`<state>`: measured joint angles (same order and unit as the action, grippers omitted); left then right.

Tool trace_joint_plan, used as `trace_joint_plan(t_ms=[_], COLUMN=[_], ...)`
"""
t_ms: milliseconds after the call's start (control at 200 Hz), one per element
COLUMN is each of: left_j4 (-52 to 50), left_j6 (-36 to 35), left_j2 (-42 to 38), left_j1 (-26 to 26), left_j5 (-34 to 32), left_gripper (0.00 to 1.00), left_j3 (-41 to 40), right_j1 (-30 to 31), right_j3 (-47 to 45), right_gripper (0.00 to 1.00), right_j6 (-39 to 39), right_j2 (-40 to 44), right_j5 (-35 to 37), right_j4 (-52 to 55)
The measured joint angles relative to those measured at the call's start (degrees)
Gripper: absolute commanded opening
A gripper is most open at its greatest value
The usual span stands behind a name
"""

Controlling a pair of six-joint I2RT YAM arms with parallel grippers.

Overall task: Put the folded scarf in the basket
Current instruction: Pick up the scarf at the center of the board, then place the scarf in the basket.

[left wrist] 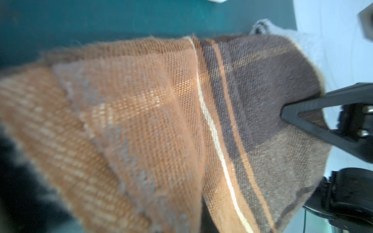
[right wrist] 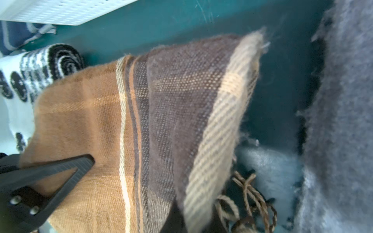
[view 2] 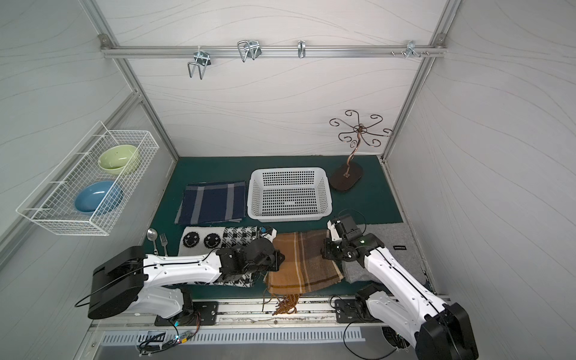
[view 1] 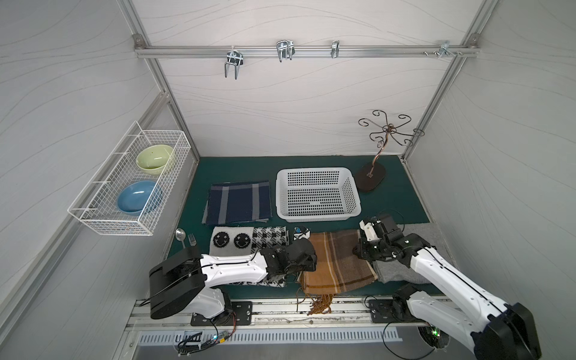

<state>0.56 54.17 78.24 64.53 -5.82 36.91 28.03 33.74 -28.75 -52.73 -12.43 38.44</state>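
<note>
Left wrist view: the left pincer [left wrist: 287, 112] is clamped on one edge of the brown-and-tan plaid folded woollen scarf [left wrist: 161, 121]. In a top view the right pincer [view 1: 358, 249] grips the opposite edge. The scarf sits at the front of the green table [view 1: 243, 168], just short of the white perforated plastic basket [view 1: 314, 170]. The grasp looks made. Next comes a level two-arm lift over the near rim. The black tag [view 2: 399, 248] on the grey cloth [view 2: 389, 237] is unreadable.

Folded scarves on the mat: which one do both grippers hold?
The brown plaid scarf, pinched at both sides; the navy scarf, smiley-face scarf and grey scarf lie ungripped.
</note>
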Motion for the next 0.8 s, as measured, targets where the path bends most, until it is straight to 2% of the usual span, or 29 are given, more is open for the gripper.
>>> trace_joint_plan(t_ms=[215,480,670,800], left_j4=[-6.23,-14.88,-21.33,-24.74], left_j6=[-0.81,-3.56,-7.87,-11.26], left_j2=[-5.29,-11.26,-10.58,-9.11], left_j1=[0.22,1.25,0.17,-5.44], left_j5=[-1.11,-2.19,-3.37,-1.18], left_gripper=[0.00,0.00,0.00,0.00], left_j3=[2.08,12.61,22.60,29.92], right_j1=[0.59,1.27,1.27,1.09], right_j3=[4.87,16.20,25.73,34.99], right_gripper=[0.00,0.00,0.00,0.00], right_j6=[-0.28,-0.37,0.04,1.25], right_j2=[3.56,5.88,0.83,-6.27], right_j5=[-1.49,-2.97,-3.54,-3.56], right_j4=[4.15,8.76,10.75,11.15])
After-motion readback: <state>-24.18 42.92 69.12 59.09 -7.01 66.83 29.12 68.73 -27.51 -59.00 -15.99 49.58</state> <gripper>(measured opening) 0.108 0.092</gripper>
